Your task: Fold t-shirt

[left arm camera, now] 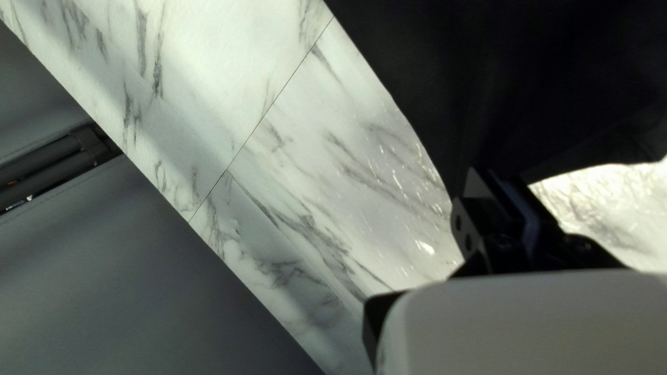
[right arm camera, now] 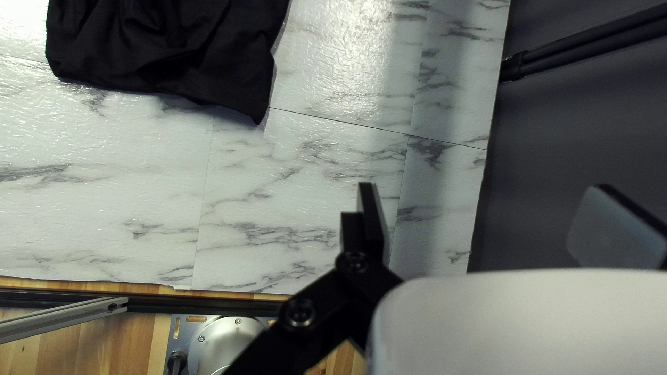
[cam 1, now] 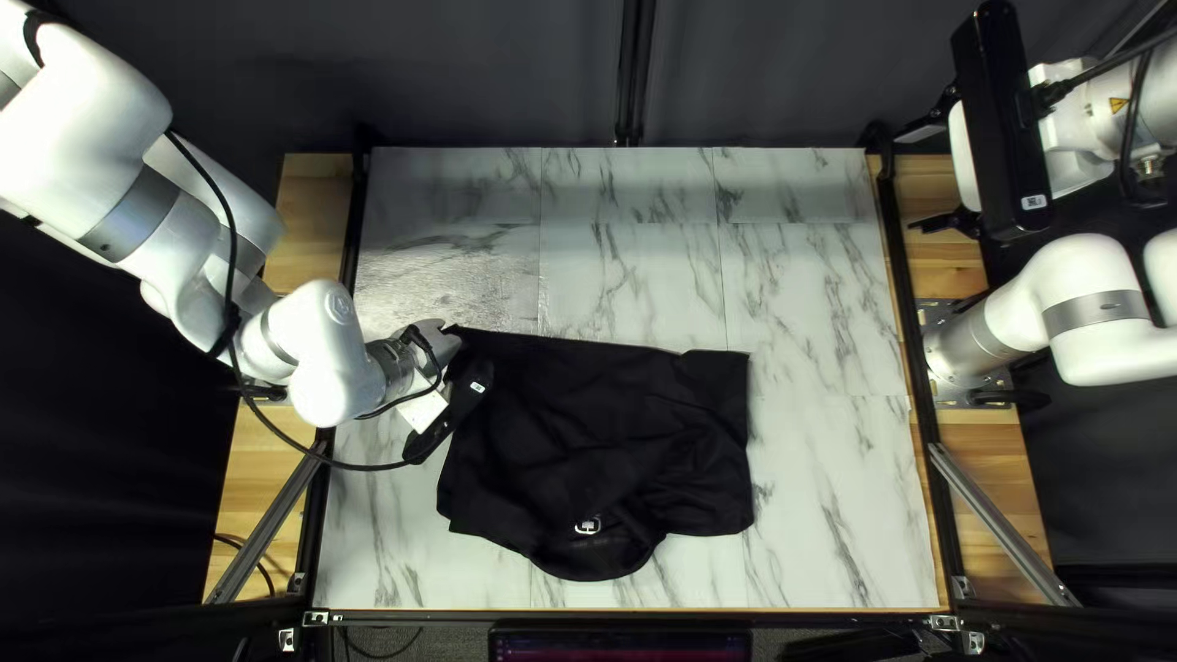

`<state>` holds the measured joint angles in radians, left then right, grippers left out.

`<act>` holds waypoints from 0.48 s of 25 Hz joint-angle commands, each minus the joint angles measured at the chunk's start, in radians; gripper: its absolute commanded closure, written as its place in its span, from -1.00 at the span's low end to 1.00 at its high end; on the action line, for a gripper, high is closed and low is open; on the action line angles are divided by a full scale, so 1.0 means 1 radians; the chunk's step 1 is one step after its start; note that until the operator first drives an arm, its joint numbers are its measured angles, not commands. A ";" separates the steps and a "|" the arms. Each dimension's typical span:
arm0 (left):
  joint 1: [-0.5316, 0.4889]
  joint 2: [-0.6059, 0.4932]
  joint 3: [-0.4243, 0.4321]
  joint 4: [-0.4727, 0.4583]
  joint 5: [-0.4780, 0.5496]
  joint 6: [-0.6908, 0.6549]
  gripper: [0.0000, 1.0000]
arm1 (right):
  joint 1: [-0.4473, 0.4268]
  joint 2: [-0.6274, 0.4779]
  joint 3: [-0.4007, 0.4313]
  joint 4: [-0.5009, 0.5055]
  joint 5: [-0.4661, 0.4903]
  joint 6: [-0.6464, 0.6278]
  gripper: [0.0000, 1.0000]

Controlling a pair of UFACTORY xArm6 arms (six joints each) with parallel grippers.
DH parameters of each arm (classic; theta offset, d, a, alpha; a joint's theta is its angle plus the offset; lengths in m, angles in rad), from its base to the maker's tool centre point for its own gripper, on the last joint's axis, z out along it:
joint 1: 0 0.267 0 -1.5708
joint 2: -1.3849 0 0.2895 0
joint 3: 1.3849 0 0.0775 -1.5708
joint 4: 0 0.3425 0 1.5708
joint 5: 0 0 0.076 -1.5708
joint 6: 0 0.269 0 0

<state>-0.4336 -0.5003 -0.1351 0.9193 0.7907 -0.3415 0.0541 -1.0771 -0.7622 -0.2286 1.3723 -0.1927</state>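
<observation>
We have the t-shirt on the table – left gripper clamped on its far-left corner, likely for folding that edge over – right gripper wide open, well apart, probably for clearance.

1 yellow warning triangle (other print too small to read) marks the right arm.

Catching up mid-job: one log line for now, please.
left gripper: shut on shirt | right gripper: open, off shirt | shirt: rumpled
</observation>
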 commanded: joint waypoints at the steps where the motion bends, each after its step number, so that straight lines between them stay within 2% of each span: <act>1: 0.015 -0.027 0.012 -0.004 0.007 0.021 1.00 | 0.000 0.000 0.000 0.000 0.000 0.000 -1.00; 8: 0.020 -0.084 0.030 -0.028 0.039 0.058 1.00 | 0.000 0.000 0.000 0.000 0.000 0.000 -1.00; 12: 0.041 -0.089 0.052 -0.027 0.022 0.061 1.00 | 0.000 0.000 0.000 0.000 0.000 0.000 -1.00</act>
<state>-0.4056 -0.5915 -0.0927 0.8898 0.8258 -0.2816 0.0541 -1.0771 -0.7622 -0.2286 1.3723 -0.1927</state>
